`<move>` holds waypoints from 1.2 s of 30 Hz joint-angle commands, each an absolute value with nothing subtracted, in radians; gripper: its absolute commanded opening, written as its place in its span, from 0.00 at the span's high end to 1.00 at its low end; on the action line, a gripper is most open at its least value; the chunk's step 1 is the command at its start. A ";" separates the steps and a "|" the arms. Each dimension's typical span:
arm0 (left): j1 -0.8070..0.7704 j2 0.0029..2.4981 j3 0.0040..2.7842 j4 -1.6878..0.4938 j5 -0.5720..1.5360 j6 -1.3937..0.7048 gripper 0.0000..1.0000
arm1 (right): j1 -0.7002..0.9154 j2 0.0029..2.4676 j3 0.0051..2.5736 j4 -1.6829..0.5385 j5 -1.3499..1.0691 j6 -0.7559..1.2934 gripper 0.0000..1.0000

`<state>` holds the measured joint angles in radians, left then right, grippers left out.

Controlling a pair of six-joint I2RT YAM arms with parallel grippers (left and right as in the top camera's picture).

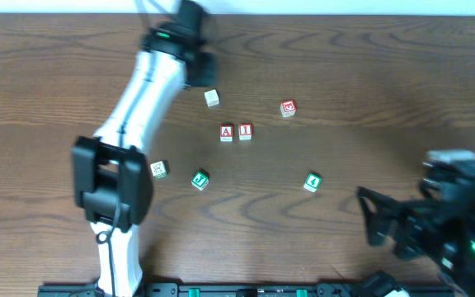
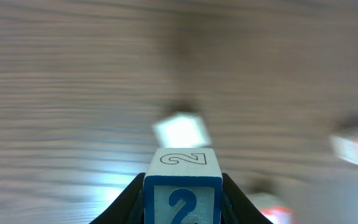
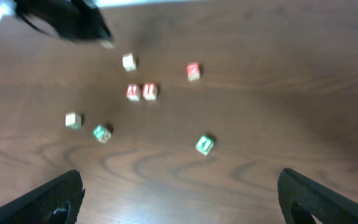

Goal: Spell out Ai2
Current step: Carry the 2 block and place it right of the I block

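My left gripper (image 2: 182, 202) is shut on a blue "2" block (image 2: 183, 186) and holds it above the table at the back, near the table's far edge (image 1: 195, 70). A red "A" block (image 1: 227, 132) and a red "i" block (image 1: 245, 131) sit side by side at the table's middle; they also show in the right wrist view (image 3: 133, 92) (image 3: 149, 91). My right gripper (image 3: 179, 193) is wide open and empty at the front right (image 1: 378, 219).
A pale block (image 1: 212, 98) lies just right of the left gripper. A red block (image 1: 288, 108) sits back right of the pair. Green blocks (image 1: 200, 179) (image 1: 312, 182) and a white-green block (image 1: 159, 169) lie nearer the front.
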<state>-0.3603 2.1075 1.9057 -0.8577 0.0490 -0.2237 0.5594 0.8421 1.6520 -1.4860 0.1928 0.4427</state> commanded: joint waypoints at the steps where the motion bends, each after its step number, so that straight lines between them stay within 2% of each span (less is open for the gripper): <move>1: -0.490 2.104 1.905 -0.832 0.012 -0.314 0.94 | 0.557 0.834 1.727 -1.523 0.262 0.420 0.01; 6: -0.665 2.106 1.902 -0.783 -0.094 -0.434 0.94 | 0.557 0.833 1.758 -1.576 0.258 0.421 0.01; 9: -0.730 2.106 1.870 -0.763 -0.127 -0.538 0.95 | 0.557 0.833 1.758 -1.583 0.245 0.422 0.01; 12: -0.759 2.106 1.811 -0.702 -0.131 -0.553 0.94 | 0.557 0.833 1.759 -1.583 0.243 0.421 0.01; 17: -0.751 2.106 1.707 -0.634 -0.130 -0.645 0.94 | 0.557 0.833 1.759 -1.582 0.238 0.421 0.01; 36: -0.738 2.173 1.663 -0.636 -0.127 -0.598 0.95 | 0.557 0.833 1.759 -1.583 0.201 0.441 0.01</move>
<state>-0.7410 2.1372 1.6638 -0.6258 -0.1314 -0.6044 0.5594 0.8284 1.7504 -1.5814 0.2062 0.4362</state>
